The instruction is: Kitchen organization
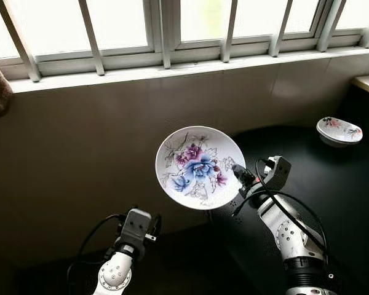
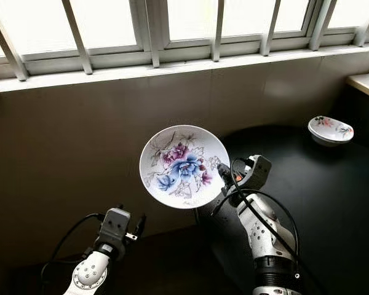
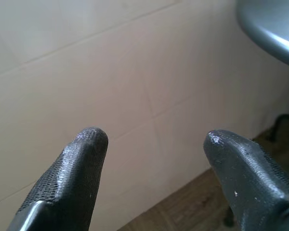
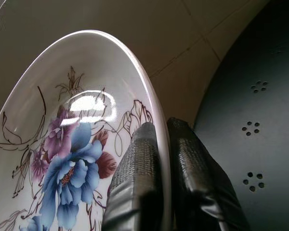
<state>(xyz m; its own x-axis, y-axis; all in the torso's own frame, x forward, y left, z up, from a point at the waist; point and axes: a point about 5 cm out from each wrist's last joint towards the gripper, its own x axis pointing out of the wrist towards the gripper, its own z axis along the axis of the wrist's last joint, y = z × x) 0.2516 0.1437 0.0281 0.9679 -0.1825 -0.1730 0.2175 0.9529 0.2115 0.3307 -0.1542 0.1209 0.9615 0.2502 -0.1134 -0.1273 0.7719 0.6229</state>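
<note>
The right gripper (image 1: pixel 238 174) has its two fingers (image 4: pixel 137 178) pinched on the rim of a white plate (image 1: pixel 200 166) painted with blue and purple flowers, one finger on the painted inner face and the other behind the rim, so the plate stands on edge in the air and stretches away from the fingertips toward the tiled wall (image 1: pixel 80 166). Glazed china of this kind is likely stiff, fairly heavy for so small a hold, slick under the pads and quick to chip or shatter if it drops; a rim pinch leaves most of its weight hanging beyond the fingers, so it could swing or slip, and a deeper bite on the rim or a level carry would seem safer. Just beyond and below the fingers lies the dark round surface (image 1: pixel 332 184), dotted with small holes, where a small flowered bowl (image 1: pixel 339 131) sits well apart from the plate. The left gripper (image 3: pixel 154 144) hangs idle, its fingers spread apart and empty, facing the wall.
</note>
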